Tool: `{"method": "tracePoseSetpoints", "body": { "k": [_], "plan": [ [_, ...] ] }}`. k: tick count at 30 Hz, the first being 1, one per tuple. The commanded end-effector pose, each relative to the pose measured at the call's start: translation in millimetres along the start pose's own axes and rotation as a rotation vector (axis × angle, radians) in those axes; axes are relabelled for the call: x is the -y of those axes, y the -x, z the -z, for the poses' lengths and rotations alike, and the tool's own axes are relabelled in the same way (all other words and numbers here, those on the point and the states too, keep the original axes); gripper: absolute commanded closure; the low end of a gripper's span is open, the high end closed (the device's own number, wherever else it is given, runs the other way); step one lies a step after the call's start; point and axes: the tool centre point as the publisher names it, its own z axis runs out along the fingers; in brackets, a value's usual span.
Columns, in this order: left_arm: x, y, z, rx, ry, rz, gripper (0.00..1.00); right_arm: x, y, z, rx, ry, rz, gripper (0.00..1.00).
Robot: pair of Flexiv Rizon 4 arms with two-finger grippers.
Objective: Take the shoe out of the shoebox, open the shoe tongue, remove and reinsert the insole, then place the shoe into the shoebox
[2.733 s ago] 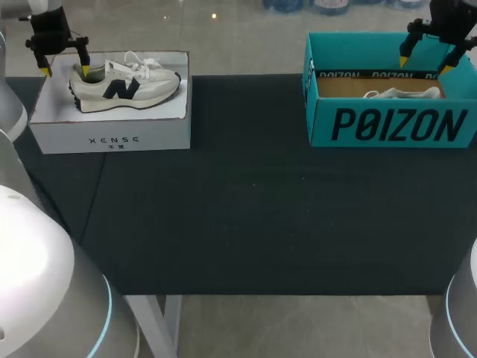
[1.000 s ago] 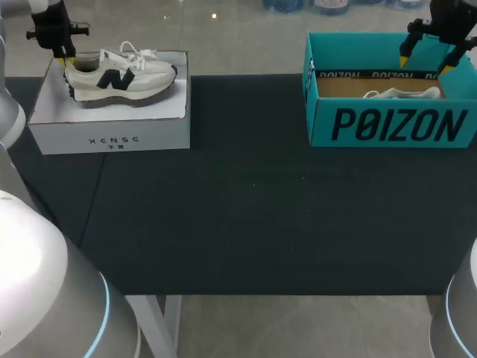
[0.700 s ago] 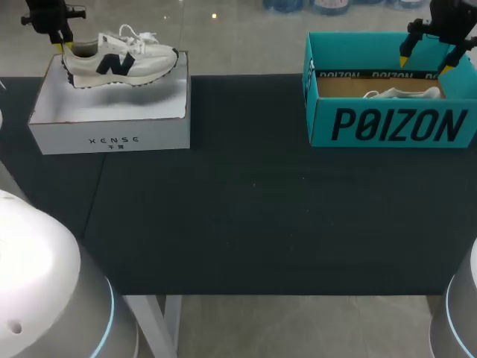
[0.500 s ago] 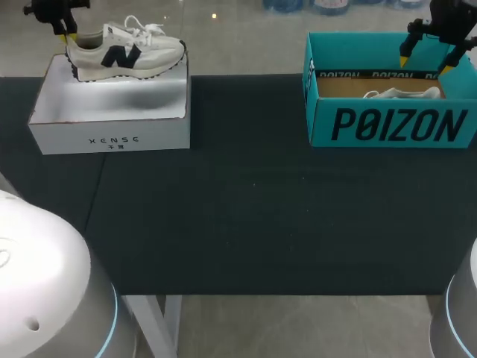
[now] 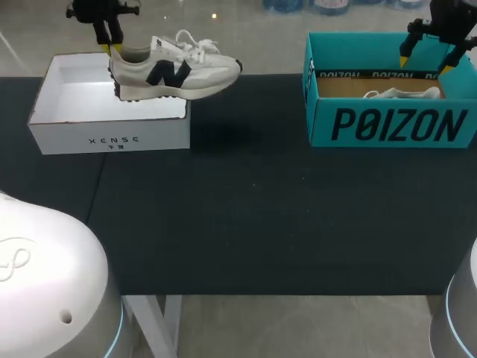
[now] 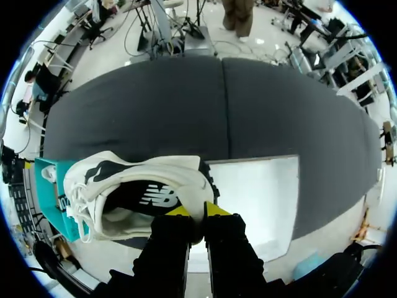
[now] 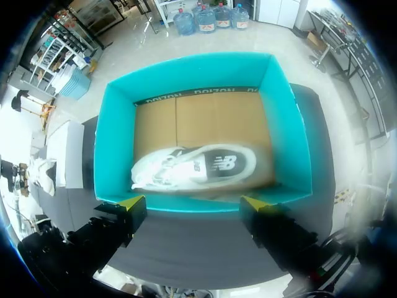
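Between left pincer (image 6: 198, 210) tips, shoe (image 6: 136, 194) heel.

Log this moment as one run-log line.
left gripper: shut on shoe heel | shoe: held above white box, toe past its edge | right gripper: open over teal box, second shoe inside

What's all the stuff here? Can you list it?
Cream fabric sneaker with dark logo: one, cream, held over the white box's right edge.
White cardboard shoebox: one, white, table's back left, open.
Teal cardboard shoebox: one, teal, table's back right, open.
White sneaker sitting upright: one, white, inside the teal box.
Dark table cover: one, black, under both boxes.
Left arm: one, black, jaws shut on the cream sneaker's heel.
Right arm: one, black, jaws open above the teal box.
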Motion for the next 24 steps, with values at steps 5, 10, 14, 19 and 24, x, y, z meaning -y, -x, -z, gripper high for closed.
{"method": "tracePoseSetpoints", "body": {
  "k": [5,10,14,19,24],
  "plan": [
    [156.0,65.3,-47.5,0.000,0.446,-0.033,1.00,-0.3,-0.2,-0.1,0.001,-0.001,0.000,0.00],
    [180.7,88.7,-61.1,0.011,0.479,-0.061,1.00,-0.3,-0.2,-0.1,0.001,-0.001,0.000,0.00],
    [194.9,104.2,-67.7,0.014,0.512,-0.063,1.00,-0.3,-0.2,-0.1,0.001,-0.001,0.000,0.00],
    [210.6,123.5,-78.6,0.016,0.530,-0.080,1.00,-0.3,-0.2,-0.1,0.001,-0.001,0.000,0.00],
    [225.1,138.7,-94.0,0.016,0.577,-0.076,1.00,-0.3,-0.2,-0.1,0.001,-0.001,0.000,0.00]
  ]
}}
